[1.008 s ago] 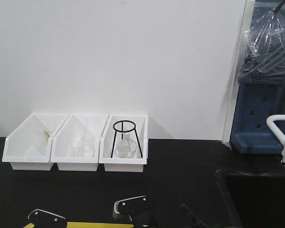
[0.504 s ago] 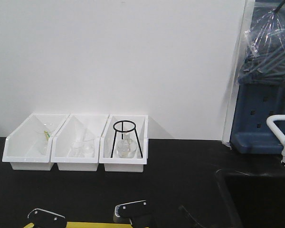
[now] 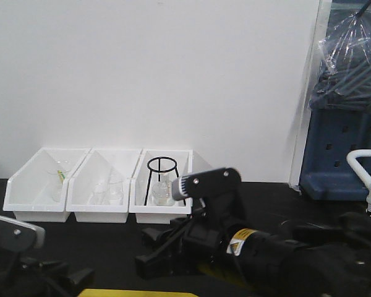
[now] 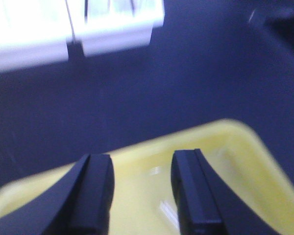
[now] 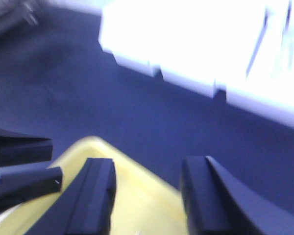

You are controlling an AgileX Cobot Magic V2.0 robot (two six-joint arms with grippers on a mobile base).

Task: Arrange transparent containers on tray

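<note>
Even bright light; both wrist views blurred, white bins overexposed.

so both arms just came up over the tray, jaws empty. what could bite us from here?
1. The glassware sits deep in narrow white bins; open jaws going in may catch a bin wall or tip neighbouring pieces.
2. The flask stands under a black tripod, so a grasp from above looks blocked.
3. The left gripper and right gripper hang close together above the yellow tray; reaching the same bin could make the arms collide.
</note>
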